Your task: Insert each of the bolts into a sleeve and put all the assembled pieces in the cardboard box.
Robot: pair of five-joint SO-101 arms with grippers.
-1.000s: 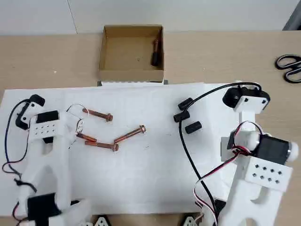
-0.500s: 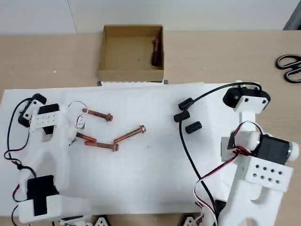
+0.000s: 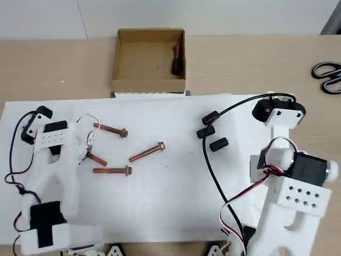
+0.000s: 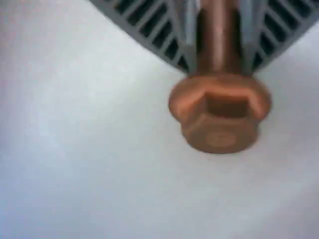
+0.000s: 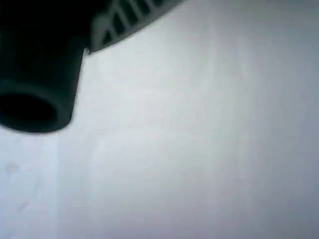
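I look down on a light wooden table (image 3: 256, 64) with a white foam sheet (image 3: 170, 202) covering its near half. An open brown cardboard box (image 3: 121, 53) sits just beyond the sheet's far edge. One assembled copper bolt in a black sleeve (image 3: 176, 60) lies against the box's right wall. Black-handled scissors (image 3: 329, 76) lie at the table's far right. My left gripper (image 4: 219, 59) is clamped on a copper hex-head bolt (image 4: 219, 114), whose head sticks out past the ribbed fingers, over the sheet's left side. My right gripper (image 5: 75, 45) grips a black plastic sleeve (image 5: 37, 74), open end outward, above the sheet. Three loose copper bolts (image 3: 146, 152) lie left of centre. Three loose black sleeves (image 3: 205, 131) cluster right of centre.
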